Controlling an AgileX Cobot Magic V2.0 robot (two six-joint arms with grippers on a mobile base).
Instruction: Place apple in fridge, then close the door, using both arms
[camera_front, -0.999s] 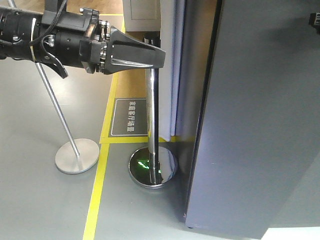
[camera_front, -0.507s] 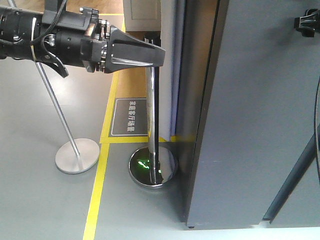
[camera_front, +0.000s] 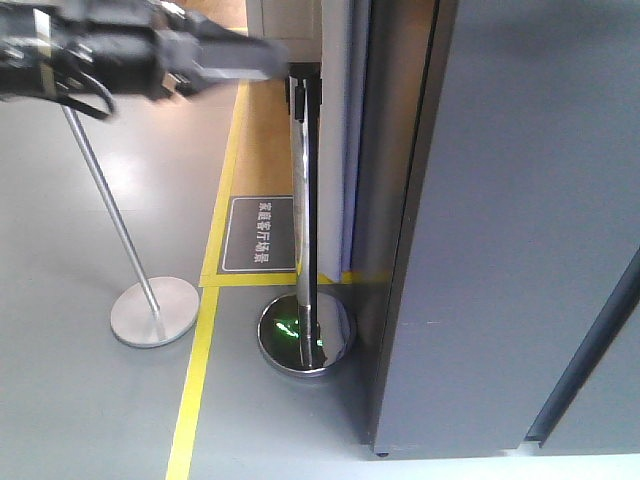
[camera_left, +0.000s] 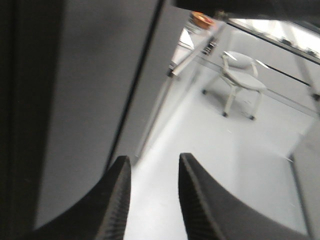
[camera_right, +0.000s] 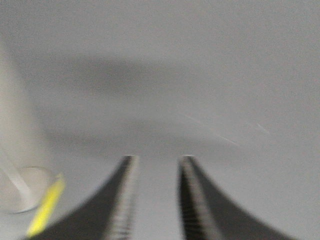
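The dark grey fridge (camera_front: 392, 200) fills the right of the front view, and its wide door panel (camera_front: 520, 220) faces me. None of the white inside shows. The apple is not in any view that I can make out. My left gripper (camera_front: 272, 58) is a blur at the top left, level with the top of the chrome post. In its wrist view it (camera_left: 152, 167) is open and empty beside a dark grey panel (camera_left: 95, 100). My right gripper (camera_right: 156, 165) is open and empty over a plain grey surface. It is out of the front view.
A chrome post on a round base (camera_front: 305, 335) stands just left of the fridge. A thinner leaning post has a flat disc base (camera_front: 153, 311). Yellow floor tape (camera_front: 195, 380) runs towards me. A dark slanted seam (camera_front: 590, 350) crosses the lower right. The left wrist view shows a white chair (camera_left: 242, 82) and a counter bearing a blurred orange-red shape (camera_left: 201, 19).
My left arm is moving and now smears at the top edge. My right gripper, at the top right half a second ago, has left the front view. The dark seam appeared at the lower right.
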